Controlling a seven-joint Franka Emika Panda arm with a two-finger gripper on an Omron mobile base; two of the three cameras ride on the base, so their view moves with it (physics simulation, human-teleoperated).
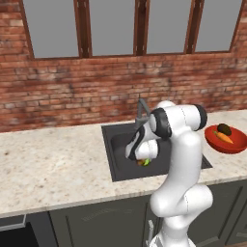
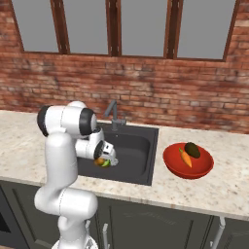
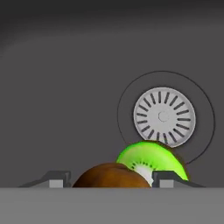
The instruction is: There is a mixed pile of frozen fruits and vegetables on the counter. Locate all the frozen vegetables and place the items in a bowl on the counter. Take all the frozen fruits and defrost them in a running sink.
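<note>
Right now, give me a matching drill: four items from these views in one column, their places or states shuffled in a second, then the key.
Items
1. small orange tapered carrot
2. bright green cut fruit piece
3. round metal drain
4. grey angular faucet

Places or states
A. set in the floor of the dark grey sink basin, uncovered
B. lying in the shallow red bowl beside a dark olive-brown ball
C. standing at the basin's back edge, near the brick wall
D. low in the basin at the tool, next to an orange-brown ball

Pairs: 1-B, 2-D, 3-A, 4-C
</note>
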